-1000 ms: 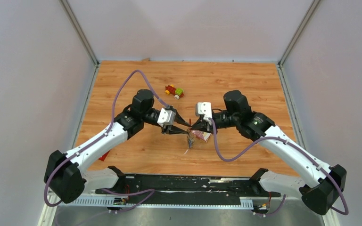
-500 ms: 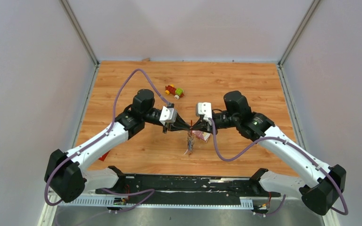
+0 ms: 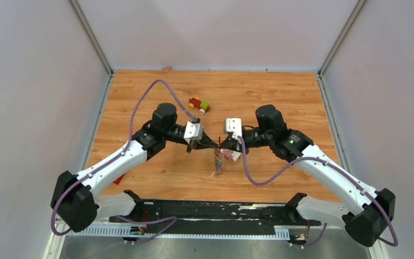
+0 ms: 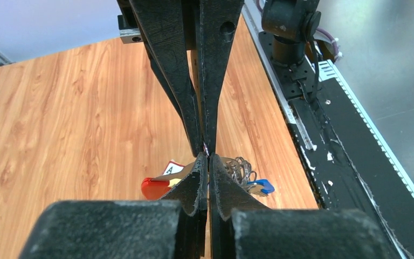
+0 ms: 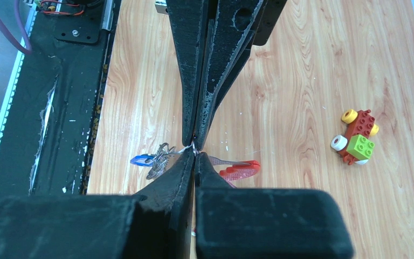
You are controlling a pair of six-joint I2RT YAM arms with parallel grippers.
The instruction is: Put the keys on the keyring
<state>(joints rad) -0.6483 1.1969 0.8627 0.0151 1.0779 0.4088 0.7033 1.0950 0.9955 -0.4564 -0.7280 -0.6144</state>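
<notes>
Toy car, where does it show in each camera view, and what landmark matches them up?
Top external: toy car just above the picture's middle.
Left wrist: not in it.
Right wrist: toy car at far right, halfway down.
Shared landmark: black base plate carrying the arms' mounts.

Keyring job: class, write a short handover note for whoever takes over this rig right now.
Tools: left tool and right tool both shut, tip to tip above the table, pinching the keyring wire.
Things: red fob and blue-headed key hang below the tips.
Done: bundle held off the table.
Left: cannot tell whether that key is threaded; check, then thread any others.
</notes>
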